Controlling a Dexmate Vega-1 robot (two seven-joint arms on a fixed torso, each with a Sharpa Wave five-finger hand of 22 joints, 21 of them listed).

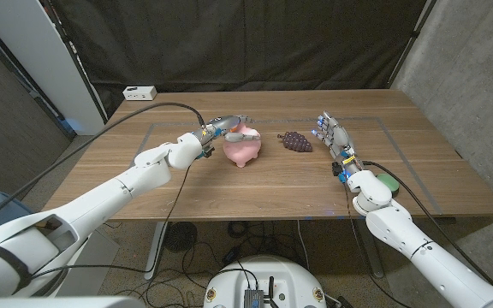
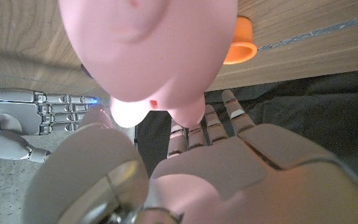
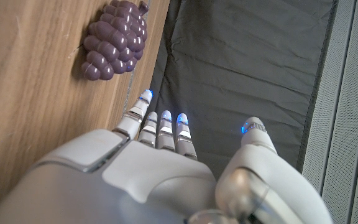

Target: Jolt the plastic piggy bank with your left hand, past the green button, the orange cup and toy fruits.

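Though light, hollow and slick, piggy bank (image 1: 241, 148) best shoved at its rounded flank; left hand (image 1: 222, 128) touching it, fingers extended, gripping nothing

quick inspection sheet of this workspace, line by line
surface: wooden table, taped outline on it
job's things: pink piggy bank at the left hand's fingertips; purple toy grapes beside it; orange cup; green button beside the right wrist
clutter: white box at far edge
hands: left hand touches the piggy bank; right hand holds nothing, fingers extended
cables: black cable along left arm
surroundings: dark curtain behind
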